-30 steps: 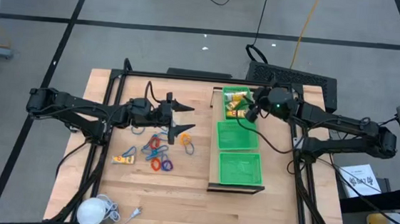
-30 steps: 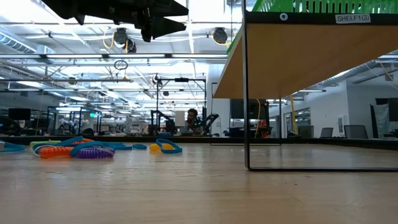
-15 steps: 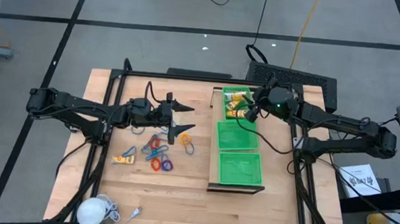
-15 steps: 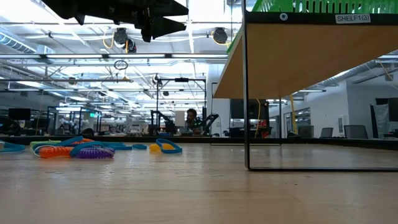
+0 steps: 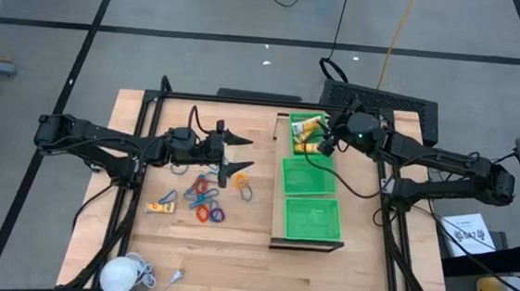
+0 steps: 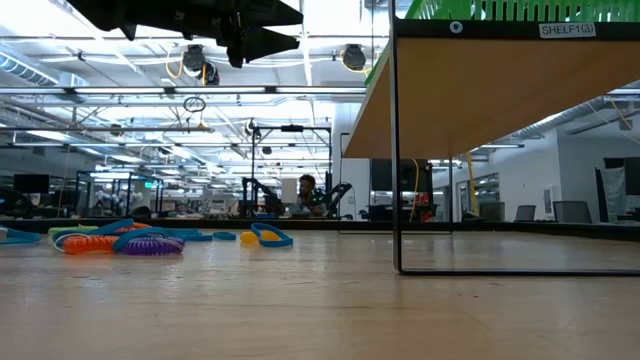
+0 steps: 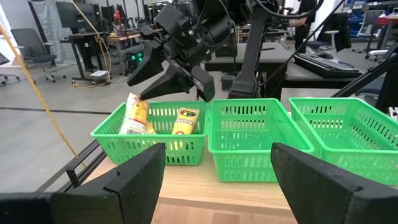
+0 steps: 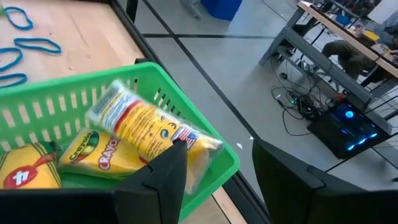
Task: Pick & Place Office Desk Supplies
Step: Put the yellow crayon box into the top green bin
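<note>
Yellow packet (image 8: 149, 134) tilted lengthwise against the green basket (image 8: 221, 163) corner, right gripper (image 8: 217, 165) part open above.

Three green mesh baskets (image 5: 309, 216) stand in a row at frame right. Three yellow packets (image 8: 146, 134) lie in the farthest basket, and one more yellow packet (image 5: 159, 206) lies at lower left. One white round object (image 5: 121, 274) sits near the bottom edge.

Your yellow packets (image 8: 134, 134) partly hidden by the basket (image 8: 205, 146) wall, rings (image 6: 150, 240) too small to count
</note>
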Robot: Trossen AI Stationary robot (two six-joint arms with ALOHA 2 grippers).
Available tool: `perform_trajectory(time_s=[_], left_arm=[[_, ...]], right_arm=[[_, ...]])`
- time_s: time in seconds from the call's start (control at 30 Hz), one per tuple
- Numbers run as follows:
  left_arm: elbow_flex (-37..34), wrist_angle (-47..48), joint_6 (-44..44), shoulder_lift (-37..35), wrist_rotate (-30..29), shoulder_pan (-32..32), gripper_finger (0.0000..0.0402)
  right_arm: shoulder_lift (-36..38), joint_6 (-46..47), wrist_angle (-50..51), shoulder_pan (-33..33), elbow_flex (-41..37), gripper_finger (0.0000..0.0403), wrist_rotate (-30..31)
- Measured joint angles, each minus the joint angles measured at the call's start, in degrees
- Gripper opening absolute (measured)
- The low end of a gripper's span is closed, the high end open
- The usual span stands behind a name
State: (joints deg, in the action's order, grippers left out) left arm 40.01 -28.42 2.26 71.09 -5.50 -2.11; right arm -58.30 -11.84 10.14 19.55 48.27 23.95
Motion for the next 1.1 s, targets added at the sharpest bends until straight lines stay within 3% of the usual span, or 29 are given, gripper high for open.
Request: perform_trajectory(time_s=[0.2, 0.4, 0.57, 0.7, 0.93, 1.1], left_arm=[[0.00, 1.89, -0.07, -0.02, -0.01, 0.22, 0.0296], [0.10, 14.19, -3.07, -3.00, -0.11, 1.65, 0.0296], [0.06, 32.48, -13.33, -7.52, -0.37, 4.14, 0.0296], [0.00, 52.49, -25.94, -11.01, -0.69, 6.44, 0.0296], [0.00, 75.22, -42.52, -10.75, 1.10, 13.33, 0.0296], [-1.05, 84.88, -54.25, -8.30, 9.27, 18.74, 0.0296]], right_arm=[[3.27, -1.33, -3.11, -2.91, 0.00, 0.0171, -0.15], [8.49, -1.07, -3.46, -6.73, 0.00, 0.0171, -0.17], [10.99, -1.00, -3.39, -9.01, -0.63, 0.0171, -0.20], [11.34, -1.29, -3.44, -9.33, -1.64, 0.0171, -0.20], [11.27, -1.31, -3.45, -9.33, -2.92, 0.0171, -0.21], [11.27, -1.31, -3.48, -9.31, -2.93, 0.0171, -0.22]])
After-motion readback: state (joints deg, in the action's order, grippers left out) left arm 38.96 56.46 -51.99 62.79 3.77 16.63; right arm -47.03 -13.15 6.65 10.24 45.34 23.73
